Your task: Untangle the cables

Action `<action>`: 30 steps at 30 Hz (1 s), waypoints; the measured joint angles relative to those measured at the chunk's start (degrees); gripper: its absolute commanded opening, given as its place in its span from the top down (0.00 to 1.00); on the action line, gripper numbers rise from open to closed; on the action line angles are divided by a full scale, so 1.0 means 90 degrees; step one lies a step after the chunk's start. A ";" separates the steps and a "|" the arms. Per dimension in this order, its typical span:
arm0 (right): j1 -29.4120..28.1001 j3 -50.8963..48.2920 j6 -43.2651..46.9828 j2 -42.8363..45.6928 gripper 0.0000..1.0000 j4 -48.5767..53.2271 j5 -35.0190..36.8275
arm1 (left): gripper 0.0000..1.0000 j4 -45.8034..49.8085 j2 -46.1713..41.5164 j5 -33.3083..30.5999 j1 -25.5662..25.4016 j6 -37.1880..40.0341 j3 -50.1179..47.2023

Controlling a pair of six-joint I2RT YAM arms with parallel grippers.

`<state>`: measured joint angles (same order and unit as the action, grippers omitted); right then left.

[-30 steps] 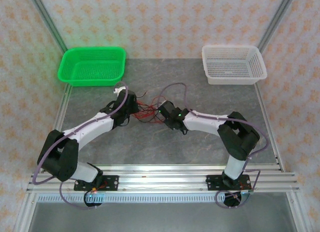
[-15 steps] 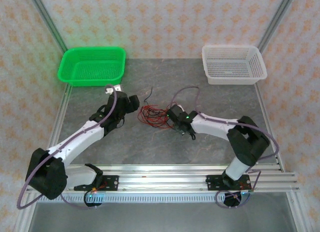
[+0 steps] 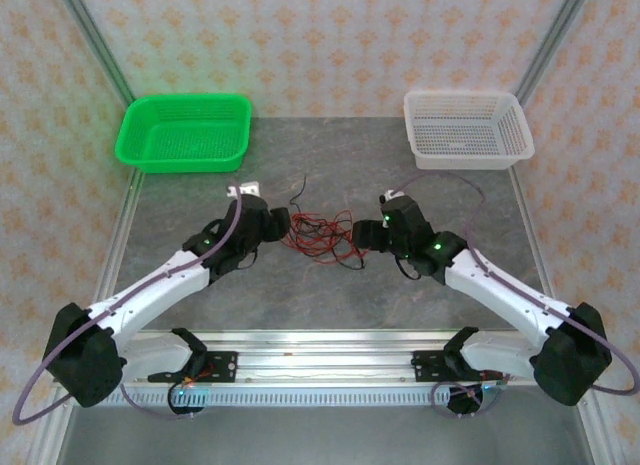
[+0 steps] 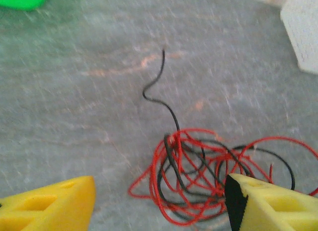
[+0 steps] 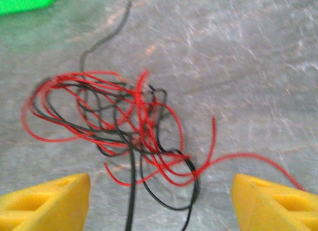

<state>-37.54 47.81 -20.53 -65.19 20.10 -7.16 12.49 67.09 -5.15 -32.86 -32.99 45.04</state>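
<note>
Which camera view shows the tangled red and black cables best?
The right wrist view: the cables lie centred and large. The left wrist view hides part of them behind a yellow finger; the top view shows them as a small distant cluster.

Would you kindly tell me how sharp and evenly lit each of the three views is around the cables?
Top external: sharp and evenly lit with soft shadows; the cables are thin but legible. Left wrist: slightly soft, the table looks streaky, single strands separable. Right wrist: the blurriest, red and black strands smear together in the middle, with a pale sheen on the table.
</note>
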 measured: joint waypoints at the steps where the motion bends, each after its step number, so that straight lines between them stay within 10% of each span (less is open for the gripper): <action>1: 0.0000 0.0107 -0.0058 -0.0017 0.18 -0.0005 -0.0039 | 0.30 -0.0002 0.0068 0.0002 -0.0092 -0.0032 -0.0049; 15: 0.0000 0.1909 0.0289 -0.1982 0.04 0.0158 0.0027 | 0.24 -0.0396 0.0107 -0.0316 -0.0369 -0.0345 -0.1049; 24: -0.0002 0.1773 0.0398 -0.3048 0.16 0.0109 -0.0032 | 0.26 -0.1554 0.1299 -0.0342 -0.0357 -0.0325 -0.1015; 30: -0.0017 0.1341 0.0311 -0.3330 0.35 -0.0100 -0.0172 | 0.44 -0.1880 0.2312 -0.0568 -0.0163 -0.0216 -0.0486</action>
<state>-37.69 59.88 -17.74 -95.15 19.20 -8.71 -4.43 87.90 -10.26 -34.33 -34.94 40.66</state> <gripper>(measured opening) 0.721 0.618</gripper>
